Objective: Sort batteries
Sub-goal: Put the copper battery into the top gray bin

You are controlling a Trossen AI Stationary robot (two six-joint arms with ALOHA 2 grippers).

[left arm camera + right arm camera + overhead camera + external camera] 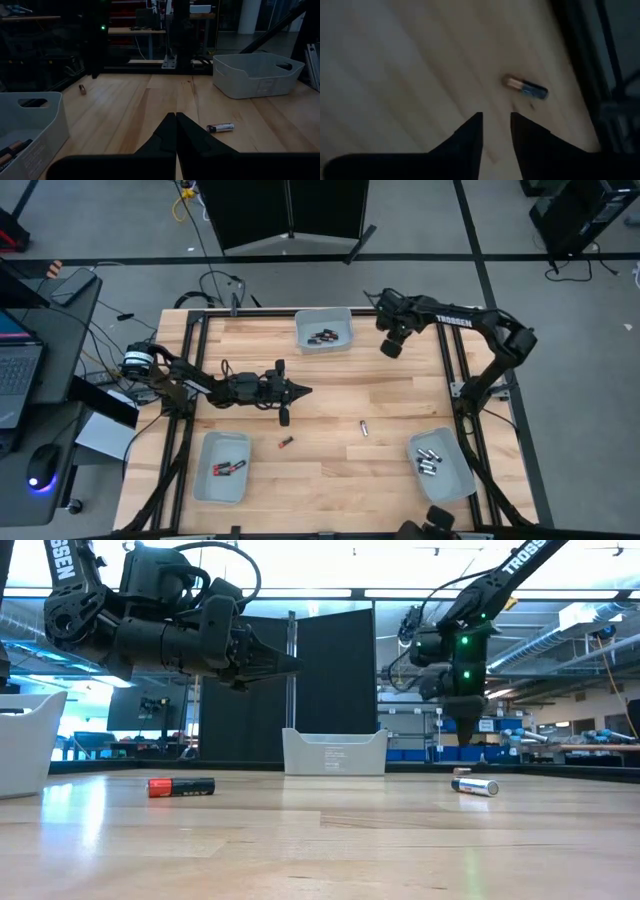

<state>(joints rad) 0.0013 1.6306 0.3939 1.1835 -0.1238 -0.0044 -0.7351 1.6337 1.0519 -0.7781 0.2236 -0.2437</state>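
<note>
Right gripper (pixel 496 125) hangs with fingers spread, empty, 1 battery (pixel 526 88) lying just ahead of it. Left gripper (pixel 175 120) hovers, fingers pressed together.

Silver battery (pixel 220 127) on table (pixel 125 110) just ahead of left gripper (pixel 176 117), bin (pixel 257 75) beyond it, second battery (pixel 525 88) lying loose ahead of right gripper (pixel 496 118)

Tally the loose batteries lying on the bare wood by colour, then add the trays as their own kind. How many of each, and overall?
Red-and-black battery: 1
Silver battery: 1
Copper-and-dark battery: 1
Pale trays: 3
Total: 6
</note>
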